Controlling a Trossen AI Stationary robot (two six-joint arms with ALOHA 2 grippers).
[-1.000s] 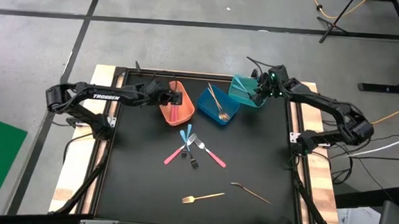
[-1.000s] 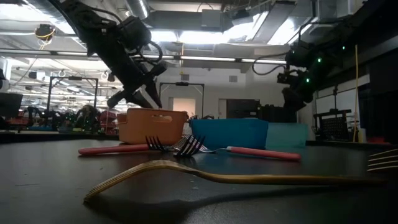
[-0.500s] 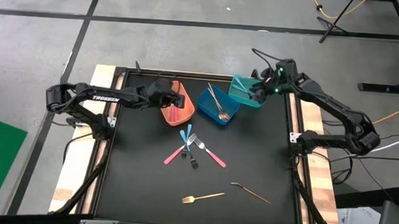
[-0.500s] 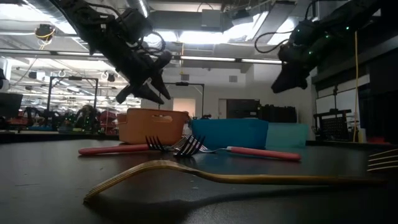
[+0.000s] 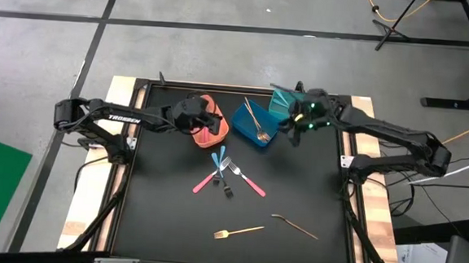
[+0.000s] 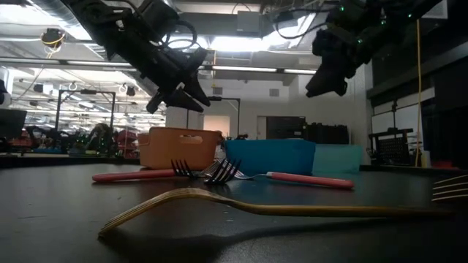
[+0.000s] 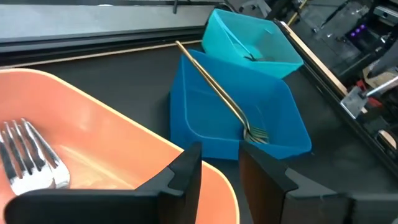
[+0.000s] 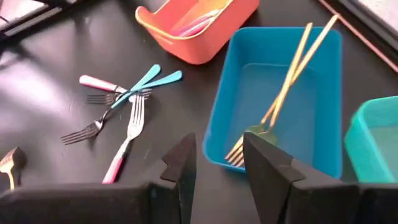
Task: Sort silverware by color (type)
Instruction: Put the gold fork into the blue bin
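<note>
Overhead, six pieces lie on the black surface (image 5: 163,225): two pink-handled forks (image 5: 250,182), two blue-handled forks (image 5: 218,158) crossed at frame centre, two gold forks lower down. Two gold forks (image 8: 283,93) sit in the blue bin (image 5: 257,125); pink-handled pieces in the orange bin (image 5: 210,122). Left end effector (image 7: 219,163) and right end effector (image 8: 217,152) hover with fingers parted, empty.

3 bins (image 5: 257,125) behind forks (image 5: 225,173) lying mid-table (image 5: 156,208)

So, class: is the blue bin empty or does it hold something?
Not empty. The blue bin holds gold forks, leaning on its rim.
</note>
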